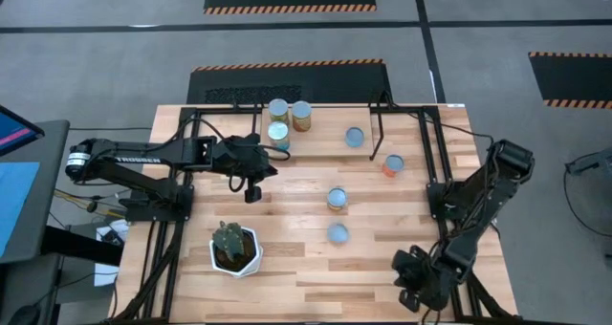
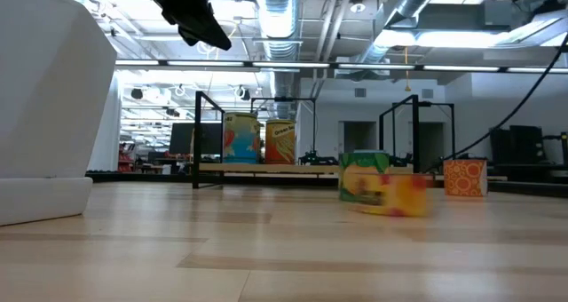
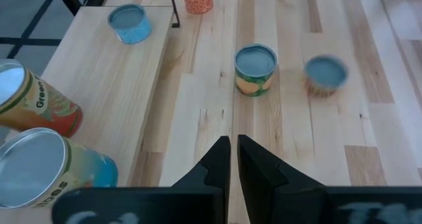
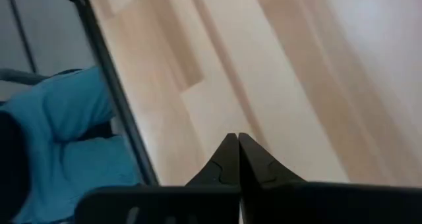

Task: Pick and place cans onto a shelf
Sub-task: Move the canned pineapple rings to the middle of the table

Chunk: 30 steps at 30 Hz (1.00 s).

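The shelf (image 1: 320, 134) stands at the table's far side. Three cans (image 1: 278, 134) stand together at its left end and a blue one (image 1: 355, 137) stands toward its right end. An orange can (image 1: 393, 164) stands on the table by the shelf's right leg. Two more cans (image 1: 337, 199) (image 1: 338, 233) stand mid-table, also seen in the left wrist view (image 3: 255, 69) (image 3: 325, 74). My left gripper (image 1: 252, 191) is shut and empty, raised above the table just near of the shelf's left end (image 3: 234, 151). My right gripper (image 1: 421, 292) is shut and empty at the near right corner (image 4: 237, 148).
A white hexagonal pot with a cactus (image 1: 234, 249) stands at the table's near left, large in the low view (image 2: 44, 98). Black frame rails run along the table's left and right sides (image 1: 442, 162). Bare wood lies between the pot and the mid-table cans.
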Each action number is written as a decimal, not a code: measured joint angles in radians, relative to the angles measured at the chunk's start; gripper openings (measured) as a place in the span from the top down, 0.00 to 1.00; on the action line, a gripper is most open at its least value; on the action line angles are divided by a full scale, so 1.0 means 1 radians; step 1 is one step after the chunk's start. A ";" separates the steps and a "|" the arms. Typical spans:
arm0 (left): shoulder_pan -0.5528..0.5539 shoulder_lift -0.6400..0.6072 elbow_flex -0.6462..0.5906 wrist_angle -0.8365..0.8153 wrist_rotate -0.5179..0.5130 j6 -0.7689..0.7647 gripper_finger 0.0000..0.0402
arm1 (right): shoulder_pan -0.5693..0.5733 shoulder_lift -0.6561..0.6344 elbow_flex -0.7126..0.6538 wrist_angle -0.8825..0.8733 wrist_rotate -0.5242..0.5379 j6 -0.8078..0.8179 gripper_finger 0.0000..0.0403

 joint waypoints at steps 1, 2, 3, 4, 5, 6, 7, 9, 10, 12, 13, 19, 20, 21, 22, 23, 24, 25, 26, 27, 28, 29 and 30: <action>0.000 0.000 0.000 0.001 0.000 0.000 0.95 | -0.003 0.000 0.001 0.005 -0.007 0.000 0.99; 0.000 0.000 0.000 0.000 0.000 0.003 0.95 | -0.010 0.005 0.002 0.005 -0.011 0.000 0.98; 0.000 0.000 0.000 0.000 0.000 0.012 0.95 | -0.020 0.015 0.002 0.002 -0.011 -0.011 0.98; 0.000 0.000 0.000 0.001 0.000 0.019 0.95 | -0.035 0.028 0.002 0.001 -0.013 -0.029 0.97; 0.000 0.000 0.000 0.000 0.000 0.023 0.95 | -0.054 0.042 0.001 0.004 -0.017 -0.057 0.97; 0.000 0.000 0.000 0.000 0.000 0.023 0.95 | -0.079 0.056 0.001 0.012 -0.021 -0.093 0.97; 0.000 0.000 0.000 0.000 0.000 0.023 0.95 | -0.110 0.071 0.001 0.024 -0.020 -0.135 0.97; 0.000 0.000 0.000 0.000 0.000 0.023 0.95 | -0.183 0.097 0.001 0.040 -0.016 -0.232 0.98; 0.000 0.000 0.000 0.000 0.000 0.023 0.95 | -0.223 0.109 0.001 0.048 -0.011 -0.287 0.99; 0.000 0.000 0.000 0.000 0.000 0.023 0.95 | -0.307 0.127 0.001 0.088 -0.012 -0.414 0.99; 0.000 0.000 0.000 0.000 0.000 0.023 0.95 | -0.352 0.131 0.001 0.110 -0.013 -0.475 0.99; 0.000 0.000 0.000 -0.007 0.000 0.023 0.95 | -0.580 0.136 0.002 0.250 -0.102 -0.775 0.98; 0.000 0.000 0.000 -0.009 0.000 0.023 0.95 | -0.607 0.136 0.002 0.275 -0.126 -0.810 0.98; 0.000 0.000 0.000 -0.011 0.000 0.023 0.95 | -0.631 0.136 0.002 0.294 -0.151 -0.844 0.99; 0.000 0.000 0.000 -0.014 0.000 0.023 0.95 | -0.651 0.136 0.002 0.312 -0.173 -0.869 0.99; 0.000 0.000 0.000 -0.019 0.000 0.023 0.95 | -0.668 0.136 0.002 0.325 -0.190 -0.885 0.99; 0.000 0.000 0.000 -0.022 0.000 0.023 0.95 | -0.683 0.136 0.003 0.328 -0.206 -0.898 0.99; 0.000 0.000 0.000 -0.024 0.000 0.023 0.95 | -0.696 0.136 0.003 0.326 -0.216 -0.905 0.98; 0.000 0.000 0.000 -0.026 0.000 0.023 0.95 | -0.706 0.136 0.003 0.324 -0.219 -0.911 0.98; 0.000 0.000 0.000 -0.030 0.000 0.023 0.95 | -0.715 0.136 0.003 0.324 -0.225 -0.918 0.98; 0.000 0.000 0.000 -0.031 0.000 0.023 0.95 | -0.724 0.136 0.003 0.327 -0.232 -0.930 0.98; 0.000 0.000 0.000 -0.031 0.000 0.023 0.95 | -0.731 0.136 0.003 0.331 -0.234 -0.937 0.99; 0.000 0.000 0.000 -0.032 0.000 0.023 0.95 | -0.738 0.136 0.003 0.337 -0.236 -0.942 0.99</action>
